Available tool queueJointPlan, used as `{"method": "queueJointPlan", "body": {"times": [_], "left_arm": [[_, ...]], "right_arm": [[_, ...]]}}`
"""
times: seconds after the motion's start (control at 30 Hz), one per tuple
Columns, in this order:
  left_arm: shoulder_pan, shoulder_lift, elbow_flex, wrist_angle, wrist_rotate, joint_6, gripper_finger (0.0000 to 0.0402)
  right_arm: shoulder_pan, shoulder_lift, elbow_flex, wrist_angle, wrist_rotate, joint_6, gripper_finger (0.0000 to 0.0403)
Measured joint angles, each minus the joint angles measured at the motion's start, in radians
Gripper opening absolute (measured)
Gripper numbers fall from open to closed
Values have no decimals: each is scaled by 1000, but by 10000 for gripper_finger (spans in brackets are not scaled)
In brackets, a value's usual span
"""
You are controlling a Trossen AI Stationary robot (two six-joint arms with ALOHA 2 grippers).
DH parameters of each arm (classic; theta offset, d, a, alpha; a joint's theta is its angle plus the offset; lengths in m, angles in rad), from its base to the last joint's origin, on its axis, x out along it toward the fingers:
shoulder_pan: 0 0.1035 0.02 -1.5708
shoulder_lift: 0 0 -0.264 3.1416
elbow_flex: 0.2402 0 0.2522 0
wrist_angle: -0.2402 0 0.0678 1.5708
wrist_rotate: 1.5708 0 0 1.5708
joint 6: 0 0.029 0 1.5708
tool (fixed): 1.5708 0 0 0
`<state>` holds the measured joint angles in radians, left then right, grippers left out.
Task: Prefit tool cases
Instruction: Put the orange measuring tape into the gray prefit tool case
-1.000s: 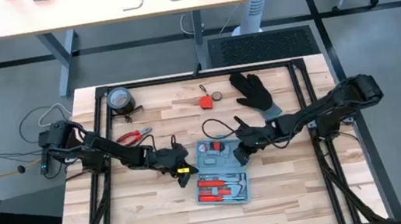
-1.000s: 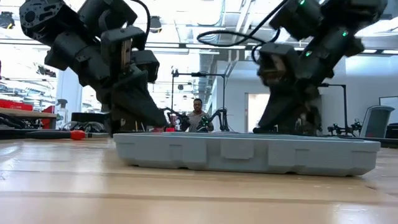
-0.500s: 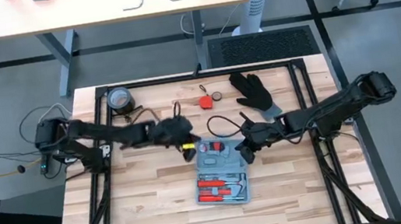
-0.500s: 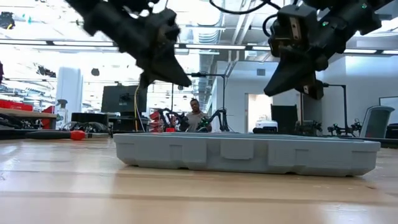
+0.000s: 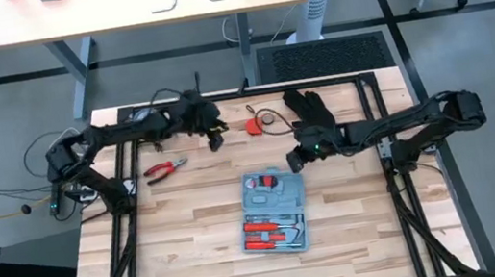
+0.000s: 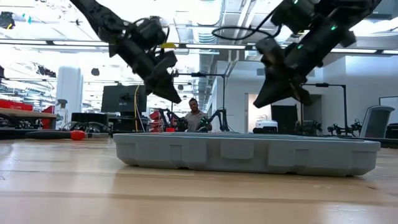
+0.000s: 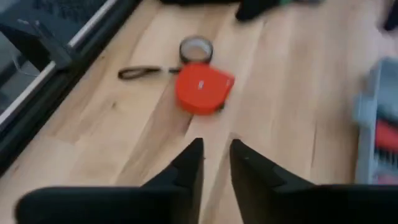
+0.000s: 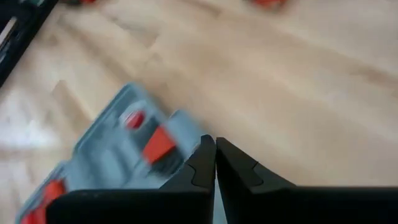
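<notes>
The tool case (image 5: pixel 273 211) lies open near the middle of the surface (image 5: pixel 196 253), red tools in its recesses, nothing touching it. The right end effector (image 5: pixel 295 161) hangs just beyond its far edge, fingers pressed together and empty. The left end effector (image 5: pixel 214 141) is well apart, near the red tape measure (image 5: pixel 254 124), fingers slightly apart, it seems. The risk is that a closed tip coming down pushes the case aside or knocks a tool out.

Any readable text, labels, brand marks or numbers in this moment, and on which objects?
None can be read in any view.
Red tape measure: a pale mark on its face, too blurred to read.
Open tool case: no lettering visible on its tray or its side wall in the low view.
Left gripper and right gripper: plain dark fingers, no markings.
Room beyond the table in the low view: any signs are too small to make out.
</notes>
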<state>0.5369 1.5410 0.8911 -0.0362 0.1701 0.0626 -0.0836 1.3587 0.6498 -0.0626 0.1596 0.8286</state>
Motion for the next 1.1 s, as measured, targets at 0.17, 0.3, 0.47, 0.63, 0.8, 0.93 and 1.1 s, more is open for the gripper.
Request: {"method": "queueJointPlan", "body": {"times": [0.17, 0.3, 0.47, 0.63, 0.8, 0.93, 1.1], "left_arm": [[107, 15, 8, -24, 88, 209, 111], [131, 53, 48, -25, 125, 305, 149], [108, 157, 154, -99, 144, 361, 187], [82, 286, 305, -163, 132, 426, 200], [79, 408, 465, -275, 160, 517, 201], [79, 491, 551, -349, 200, 645, 201], [79, 571, 650, -413, 215, 675, 202]], "right_arm": [[-89, 3, 0, 12, 1, -42, 43], [-143, 3, 0, 75, 1, -102, 64], [-180, 2, 0, 152, 0, -196, 100], [-209, 2, 0, 133, 0, -201, 139], [-204, 2, 0, 95, -1, -185, 171], [-200, 3, 0, 58, -1, -162, 189], [-199, 3, 0, 35, -2, -148, 196]]}}
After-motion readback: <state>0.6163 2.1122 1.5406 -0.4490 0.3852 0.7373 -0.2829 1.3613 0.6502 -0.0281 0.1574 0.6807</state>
